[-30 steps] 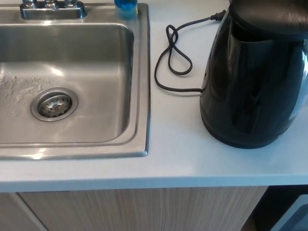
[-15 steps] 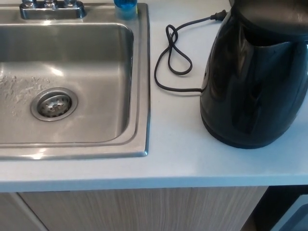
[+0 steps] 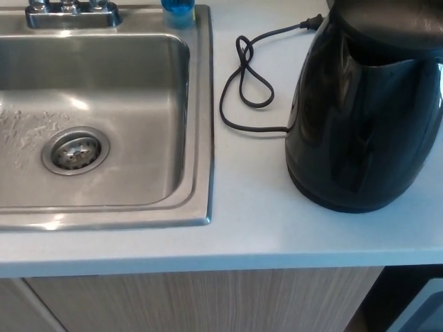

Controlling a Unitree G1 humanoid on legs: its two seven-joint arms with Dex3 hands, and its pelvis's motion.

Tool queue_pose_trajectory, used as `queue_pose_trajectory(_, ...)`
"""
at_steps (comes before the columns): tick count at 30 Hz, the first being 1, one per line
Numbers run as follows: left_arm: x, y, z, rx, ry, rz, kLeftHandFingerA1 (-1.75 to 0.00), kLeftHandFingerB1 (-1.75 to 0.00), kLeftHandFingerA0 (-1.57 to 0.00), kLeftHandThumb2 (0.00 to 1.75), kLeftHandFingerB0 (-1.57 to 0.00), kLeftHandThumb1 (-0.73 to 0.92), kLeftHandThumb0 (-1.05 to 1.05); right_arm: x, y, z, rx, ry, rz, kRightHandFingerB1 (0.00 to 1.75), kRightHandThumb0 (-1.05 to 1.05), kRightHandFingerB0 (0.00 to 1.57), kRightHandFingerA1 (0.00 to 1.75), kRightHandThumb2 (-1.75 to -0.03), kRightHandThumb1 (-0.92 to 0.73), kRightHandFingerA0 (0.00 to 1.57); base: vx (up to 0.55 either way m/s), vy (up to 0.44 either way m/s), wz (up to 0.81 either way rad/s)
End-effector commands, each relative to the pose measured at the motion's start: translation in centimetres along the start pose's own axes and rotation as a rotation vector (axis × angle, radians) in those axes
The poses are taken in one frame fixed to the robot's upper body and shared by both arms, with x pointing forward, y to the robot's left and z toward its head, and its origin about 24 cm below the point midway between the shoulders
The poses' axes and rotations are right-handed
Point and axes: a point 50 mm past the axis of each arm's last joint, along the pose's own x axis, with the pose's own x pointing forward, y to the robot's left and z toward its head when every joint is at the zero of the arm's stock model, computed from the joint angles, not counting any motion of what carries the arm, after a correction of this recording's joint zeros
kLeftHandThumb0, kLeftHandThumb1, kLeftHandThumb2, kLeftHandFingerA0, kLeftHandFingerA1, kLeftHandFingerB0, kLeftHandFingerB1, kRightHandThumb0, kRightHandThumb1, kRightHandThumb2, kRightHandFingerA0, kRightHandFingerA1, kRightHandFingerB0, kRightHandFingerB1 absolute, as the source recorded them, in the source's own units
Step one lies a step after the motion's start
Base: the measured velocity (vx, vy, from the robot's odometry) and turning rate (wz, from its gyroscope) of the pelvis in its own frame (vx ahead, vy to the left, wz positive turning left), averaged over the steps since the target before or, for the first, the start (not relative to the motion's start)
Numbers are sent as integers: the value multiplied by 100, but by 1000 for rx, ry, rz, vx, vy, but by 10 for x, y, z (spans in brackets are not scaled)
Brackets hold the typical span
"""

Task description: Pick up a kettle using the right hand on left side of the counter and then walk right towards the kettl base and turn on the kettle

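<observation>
A black electric kettle (image 3: 360,117) stands upright at the right of the pale counter (image 3: 256,214), its top cut off by the picture's upper edge. Its base is hidden under the body. A black power cord (image 3: 249,83) runs from the kettle's foot leftwards, loops on the counter and ends in a loose plug (image 3: 311,22) lying near the kettle's upper left. Neither of my hands shows in the head view.
A stainless steel sink (image 3: 201,124) fills the left, with a drain strainer (image 3: 75,150) and faucet fittings (image 3: 69,12) at the back. A blue object (image 3: 178,10) stands on the sink's back rim. Wooden cabinet fronts (image 3: 208,301) lie below the counter edge.
The whole picture has shifted a few pixels left and up, so the camera moved slightly. The kettle, cord and sink have kept their places.
</observation>
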Motion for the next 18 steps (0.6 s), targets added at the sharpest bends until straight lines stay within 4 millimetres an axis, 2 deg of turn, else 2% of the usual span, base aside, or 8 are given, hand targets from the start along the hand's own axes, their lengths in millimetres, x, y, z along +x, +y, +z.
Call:
queue_pose_trajectory(1, -1, 3, 10, 21, -105, 2, -92, -80, -104, 109, -98, 47, 3, -11, -8, 5, 41, -117, -97, 49, -76, 59, 72, -66, -89, 70, 0, 0, 0)
queue_pose_trajectory(2, -3, 5, 7, 15, -88, 14, -99, -90, -102, 110, -91, 48, 1, -18, -10, 3, 82, -139, -135, 50, -77, 57, 71, -66, -90, 68, 0, 0, 0)
queue_pose_trajectory(6, -4, 7, 6, 28, -80, 28, -99, -90, -102, 110, -91, 49, 0, -27, -11, 2, 113, -166, -153, 52, -76, 57, 75, -66, -89, 69, 0, 0, 0)
queue_pose_trajectory(7, -4, 8, 7, 37, -80, 30, -89, -79, -103, 112, -95, 50, -3, -32, -6, 1, 134, -187, -158, 58, -63, 61, 82, -66, -89, 69, 0, 0, 0)
queue_pose_trajectory(15, -4, 9, 6, 64, -70, 37, -86, -76, -104, 110, -95, 51, -2, -45, 4, 1, 171, -219, -155, 57, -64, 61, 80, -67, -89, 70, 0, 0, 0)
queue_pose_trajectory(16, -6, 9, 4, 56, -62, 45, -98, -89, -100, 109, -90, 48, -1, -43, 8, 10, 119, -204, -147, 53, -86, 37, 69, -112, -73, 49, 0, 0, 0)
queue_pose_trajectory(17, -6, 9, 3, 53, -59, 49, -98, -89, -100, 109, -90, 48, -1, -42, 9, 13, 97, -198, -145, 53, -86, 37, 69, -112, -73, 49, 0, 0, 0)
queue_pose_trajectory(18, -6, 8, 3, 45, -62, 47, -94, -78, -104, 103, -96, 51, -1, -42, 3, 18, -1, -164, -128, 40, -95, 20, 59, -78, -92, 26, 0, 0, 0)
